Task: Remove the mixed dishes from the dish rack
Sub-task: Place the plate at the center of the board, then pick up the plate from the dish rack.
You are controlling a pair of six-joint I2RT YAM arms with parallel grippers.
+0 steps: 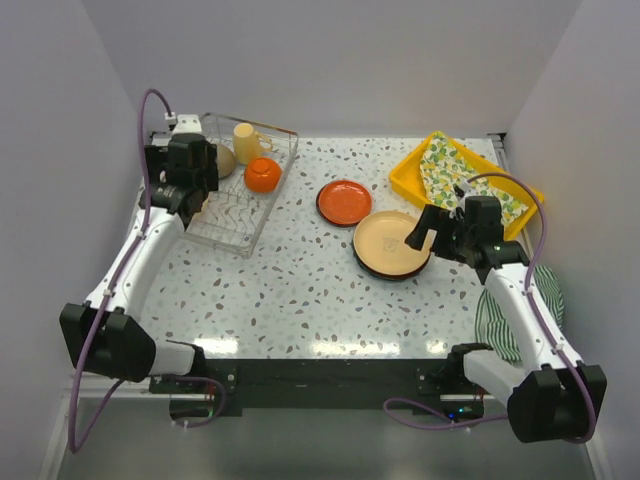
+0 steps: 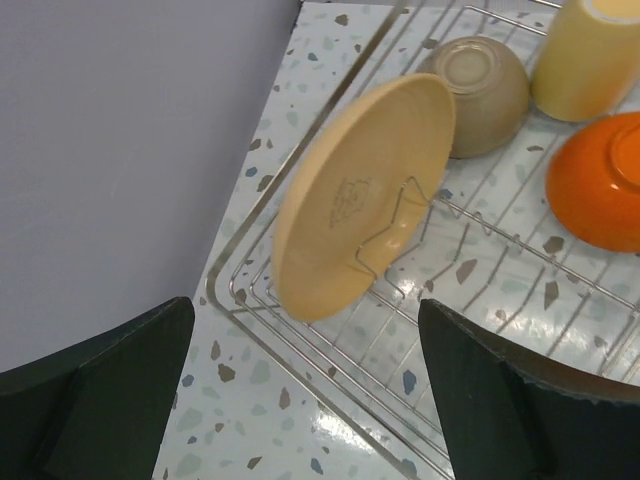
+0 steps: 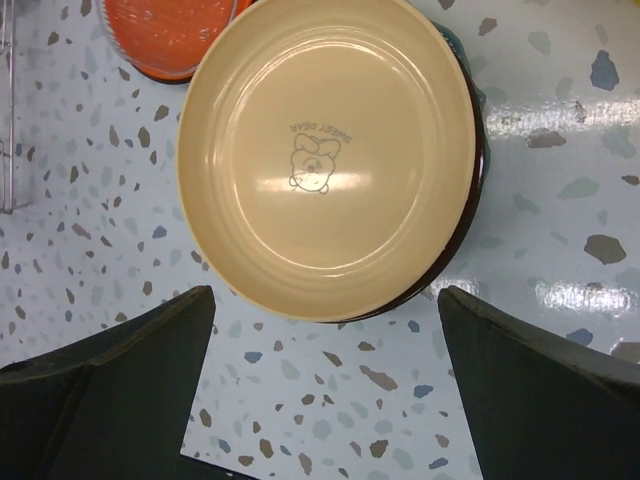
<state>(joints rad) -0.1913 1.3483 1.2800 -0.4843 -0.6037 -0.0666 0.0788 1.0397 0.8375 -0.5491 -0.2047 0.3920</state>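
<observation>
Here, tan plate (image 2: 350, 200) tilted in dish rack (image 2: 335, 352)

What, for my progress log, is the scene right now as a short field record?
in dish rack: tan-yellow plate propped on edge, pale bowl upside down, cream mug, orange bowl
out on table: orange plate, cream-faced plate
left hand: open, over the tan-yellow plate
right hand: open, over the cream-faced plate
other: yellow tray with lemon-print cloth, far right
</observation>
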